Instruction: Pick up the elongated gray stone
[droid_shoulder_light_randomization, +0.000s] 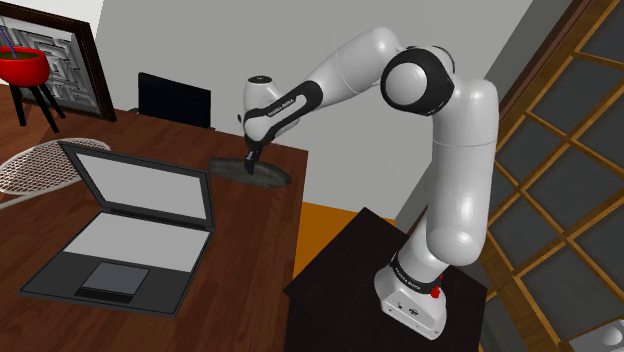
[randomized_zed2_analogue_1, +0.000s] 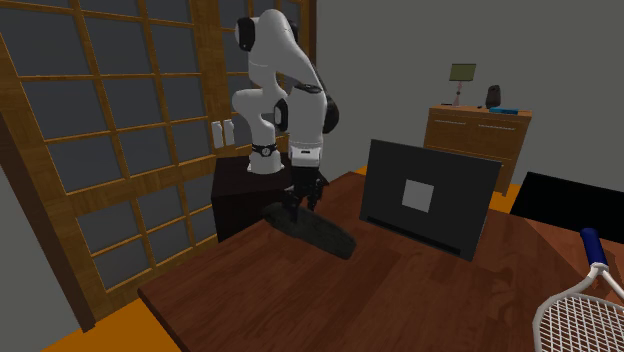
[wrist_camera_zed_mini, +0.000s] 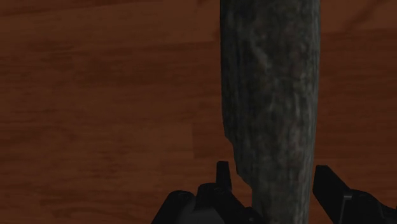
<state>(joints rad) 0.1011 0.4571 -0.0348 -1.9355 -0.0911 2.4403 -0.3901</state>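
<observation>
From the wrist camera, the gripper (wrist_camera_zed_mini: 273, 175) is low over the worktop (wrist_camera_zed_mini: 108, 95), which is dark reddish-brown wood. Its two black fingers (wrist_camera_zed_mini: 222, 173) are spread apart, one on each side of the elongated gray stone (wrist_camera_zed_mini: 270, 95). A thin strip of wood shows between one finger and the stone, and the other finger is right at the stone's edge. The fingers straddle the stone but do not clasp it. The stone is dark, mottled grey and runs straight away from the hand, lying flat on the wood.

In the shoulder view, the black stand (droid_shoulder_light_randomization: 340, 270) is nearest, with the white arm bending up and over from it. An open laptop (droid_shoulder_light_randomization: 120, 220) lies on the worktop (droid_shoulder_light_randomization: 250, 250) towards that view's left. Beyond it, the stone (droid_shoulder_light_randomization: 275, 177) rests near the edge of the worktop on the stand's side, with the gripper (droid_shoulder_light_randomization: 250, 160) pointing down onto its middle. A tennis racket (droid_shoulder_light_randomization: 30, 165) lies at the left edge. Farthest back is a red bowl (droid_shoulder_light_randomization: 22, 68) on dark legs with a thin dark stick poking out of it. I cannot tell what else it holds. A framed maze picture (droid_shoulder_light_randomization: 65, 65) leans behind it.

The second exterior view shows the stone (randomized_zed2_analogue_1: 320, 232) beside the back of the laptop (randomized_zed2_analogue_1: 430, 195), with the gripper (randomized_zed2_analogue_1: 298, 205) over it. The racket (randomized_zed2_analogue_1: 590, 310) is nearer the camera, and a wooden dresser (randomized_zed2_analogue_1: 475, 130) stands far behind.
</observation>
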